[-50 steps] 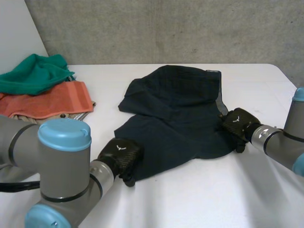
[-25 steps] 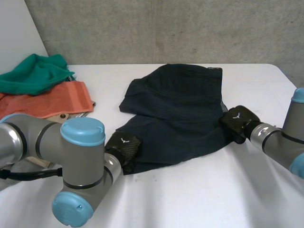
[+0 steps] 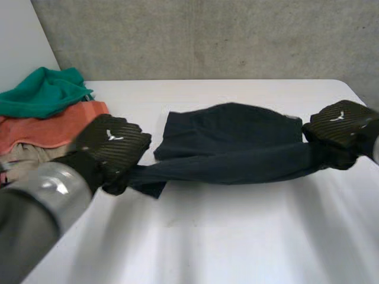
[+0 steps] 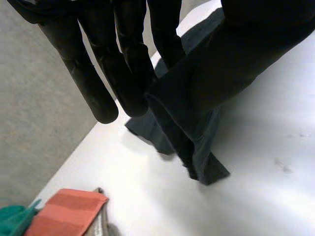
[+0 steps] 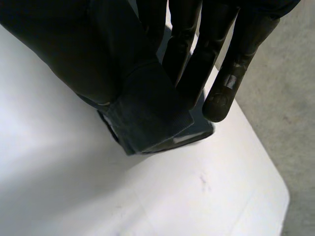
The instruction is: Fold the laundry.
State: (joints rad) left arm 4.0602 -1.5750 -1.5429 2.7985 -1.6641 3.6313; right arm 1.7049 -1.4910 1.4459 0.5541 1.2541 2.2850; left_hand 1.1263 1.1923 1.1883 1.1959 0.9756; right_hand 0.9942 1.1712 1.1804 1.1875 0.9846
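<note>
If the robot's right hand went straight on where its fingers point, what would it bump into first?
Probably the bare white table, just past the corner of the dark navy cloth that the right hand pinches; depth is hard to judge.

You are working in what looks like a bare lab or test room, not a home. A rough grey concrete wall [image 3: 207, 35] stands behind a plain white surface [image 3: 237, 236]. A grey robot arm [image 3: 29, 219] reaches over it, and a green cloth [image 3: 41, 92] and an orange towel [image 3: 53, 127] lie heaped at its far left corner.
</note>
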